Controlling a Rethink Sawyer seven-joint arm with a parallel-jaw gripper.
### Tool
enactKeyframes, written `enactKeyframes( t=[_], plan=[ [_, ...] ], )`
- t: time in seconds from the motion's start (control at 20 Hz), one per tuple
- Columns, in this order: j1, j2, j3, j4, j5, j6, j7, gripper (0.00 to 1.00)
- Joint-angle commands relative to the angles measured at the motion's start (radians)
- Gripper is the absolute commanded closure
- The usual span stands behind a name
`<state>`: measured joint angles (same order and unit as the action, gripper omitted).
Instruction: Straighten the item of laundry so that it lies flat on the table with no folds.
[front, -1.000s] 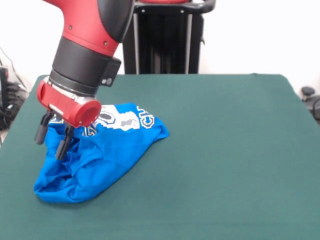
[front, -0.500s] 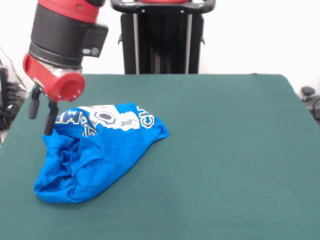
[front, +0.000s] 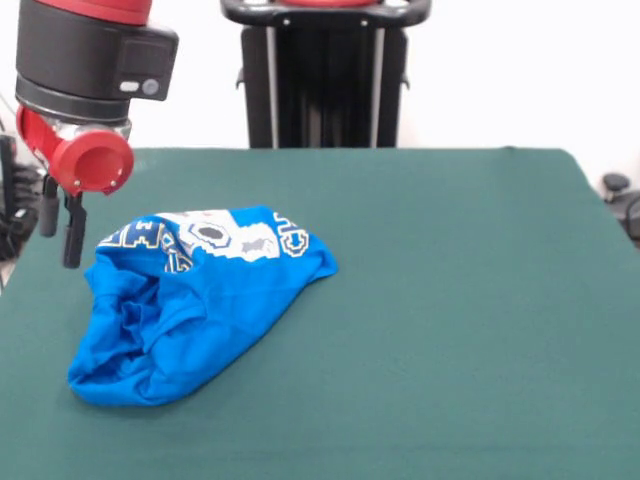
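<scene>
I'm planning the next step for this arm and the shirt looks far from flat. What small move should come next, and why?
Probably bring the gripper back down onto the shirt at its near crumpled end. The shirt lies bunched and folded over itself on the table, with the print partly hidden, while the open fingers hang empty just off its edge. Gripping an edge there would let it be pulled outward.

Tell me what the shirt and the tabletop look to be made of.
Shirt: thin, soft knit fabric, likely cotton jersey, matte blue; it slumps in loose wrinkles and folds, with a flat white print on top. Table: covered in a dark green, felt-like cloth, matte with no glare or visible weave; what lies beneath the cloth cannot be seen.
</scene>
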<state>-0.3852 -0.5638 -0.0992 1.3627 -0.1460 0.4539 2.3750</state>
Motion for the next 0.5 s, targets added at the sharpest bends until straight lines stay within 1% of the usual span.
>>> enactKeyframes(
  t=[0.05, 0.35, 0.5],
  plan=[
    [0.008, 0.06, 0.197, 0.151, 0.029, 0.028, -0.028, 0.0],
    [0.018, 0.097, 0.193, 0.146, 0.017, -0.032, 0.032, 0.0],
    [0.03, 0.109, 0.185, 0.144, 0.032, -0.005, 0.06, 0.0]
  ],
)
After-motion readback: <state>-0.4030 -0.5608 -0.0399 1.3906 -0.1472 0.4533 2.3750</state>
